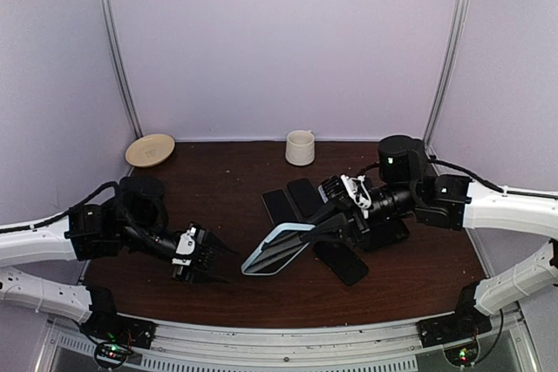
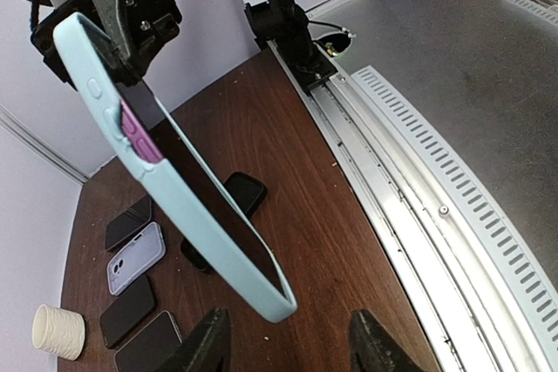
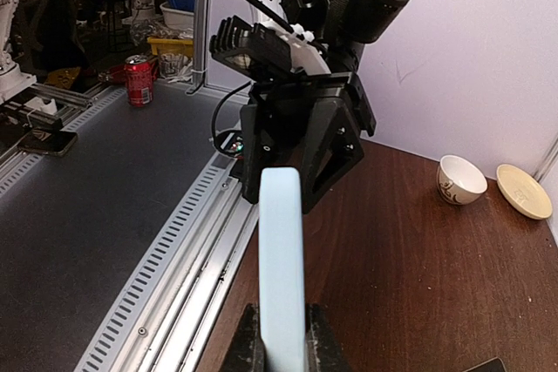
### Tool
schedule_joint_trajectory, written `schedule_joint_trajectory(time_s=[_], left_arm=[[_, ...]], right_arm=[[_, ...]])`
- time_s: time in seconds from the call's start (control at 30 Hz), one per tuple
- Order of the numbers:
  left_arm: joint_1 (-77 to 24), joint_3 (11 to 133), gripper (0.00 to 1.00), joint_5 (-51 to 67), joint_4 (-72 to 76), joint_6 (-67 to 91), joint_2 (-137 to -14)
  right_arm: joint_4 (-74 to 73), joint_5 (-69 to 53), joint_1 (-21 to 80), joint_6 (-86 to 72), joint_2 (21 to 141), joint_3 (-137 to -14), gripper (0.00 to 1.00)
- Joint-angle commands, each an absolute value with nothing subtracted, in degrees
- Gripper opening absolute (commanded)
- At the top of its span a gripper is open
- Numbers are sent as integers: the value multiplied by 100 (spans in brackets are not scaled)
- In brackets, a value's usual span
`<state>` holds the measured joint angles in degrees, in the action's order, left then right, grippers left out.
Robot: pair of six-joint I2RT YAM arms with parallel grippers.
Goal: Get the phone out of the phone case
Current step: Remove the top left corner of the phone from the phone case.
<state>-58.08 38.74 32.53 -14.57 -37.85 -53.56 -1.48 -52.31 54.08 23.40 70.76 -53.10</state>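
A dark brown wooden table (image 1: 227, 198) bears a tan shallow plate (image 1: 150, 149) at its back left and a white cup (image 1: 300, 147) at the back middle. Two black flat phones (image 1: 277, 205) lie side by side near the centre, and a lavender-backed phone (image 2: 135, 257) lies among them.

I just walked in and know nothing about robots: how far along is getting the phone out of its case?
Done: the right gripper holds the blue phone case clear of the table, clamped at one end. In hand: the open left gripper sits just short of its free end. Left: the phone is in the case, so removal itself remains.
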Motion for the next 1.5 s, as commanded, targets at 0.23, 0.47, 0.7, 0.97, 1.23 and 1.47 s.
schedule_joint_trajectory(time_s=[0.23, 0.47, 0.7, 0.97, 1.23, 1.47], left_arm=[[-5791, 3937, 51, 3792, -1301, -3671, -5455], [-5791, 3972, 44, 4007, -1274, -3534, -5576], [-5790, 3970, 36, 4008, -1294, -3520, -5586], [-5792, 3999, 32, 3983, -1320, -3511, -5639], [-5797, 3997, 33, 4011, -1285, -3496, -5650], [-5792, 3973, 22, 4118, -1274, -3545, -5613]], right_arm=[[527, -5459, 5710, 2834, 7069, -5540, 0], [610, -5389, 5756, 2907, 7201, -5634, 0], [747, -5267, 5781, 2936, 7259, -5659, 0], [886, -5338, 5826, 2829, 7277, -5669, 0], [901, -5323, 5862, 2818, 7277, -5661, 0], [938, -5447, 5886, 2786, 7284, -5651, 0]])
